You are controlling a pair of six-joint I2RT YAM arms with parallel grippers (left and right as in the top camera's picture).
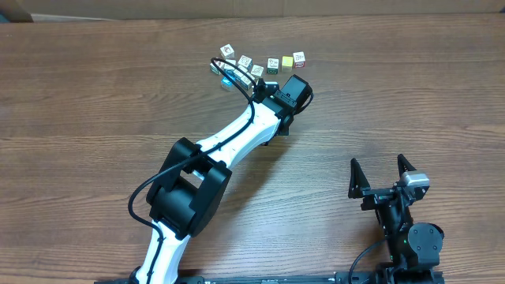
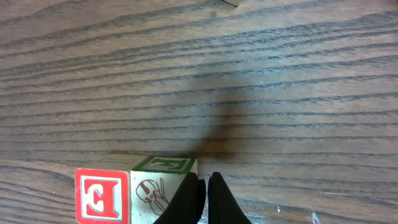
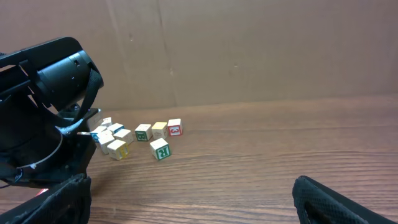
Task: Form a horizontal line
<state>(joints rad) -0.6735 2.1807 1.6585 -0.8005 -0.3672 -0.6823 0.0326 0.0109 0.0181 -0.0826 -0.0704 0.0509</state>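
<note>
**Left wrist view.** Left claw (image 2: 204, 191) clenched, fingers pressed together, nothing between them. Just left of the tips is the picture cube (image 2: 149, 190), with a green letter on its top face. The red-letter cube (image 2: 102, 196) touches its far side, flank to flank. The tips overlap the picture cube's lower right edge; contact or a hair's gap, cannot tell. Beyond the claw, bare table (image 2: 249, 74).

Judgement: the step in hand is bringing the shut claw to a cube away from the row, to open soon. To do it well:
- Open the jaws wide enough to clear the cube's sides.
- Go slowly and stop before the tips push the cube.
- Come in straight so nothing drags.

**Overhead.** Left arm (image 1: 237, 130) reaches across the table, its claw tips hidden under the wrist. Horizontal line (image 1: 287, 61): three cubes side by side just beyond that wrist, tilted slightly, the red-faced one at the end to the claw's right. Loose bunch (image 1: 245, 61) lies to the claw's left, close to the row's other end. Right claw (image 1: 378, 163) is well apart from every cube, jaws spread wide, empty.

**Right wrist view.** Right claw's fingers show at both lower corners, released, gripping nothing. The row is far ahead and to its left. A green-marked cube (image 3: 161, 149) sits apart from the row, on the side nearer this claw; by my reading it is not yet in line.
</note>
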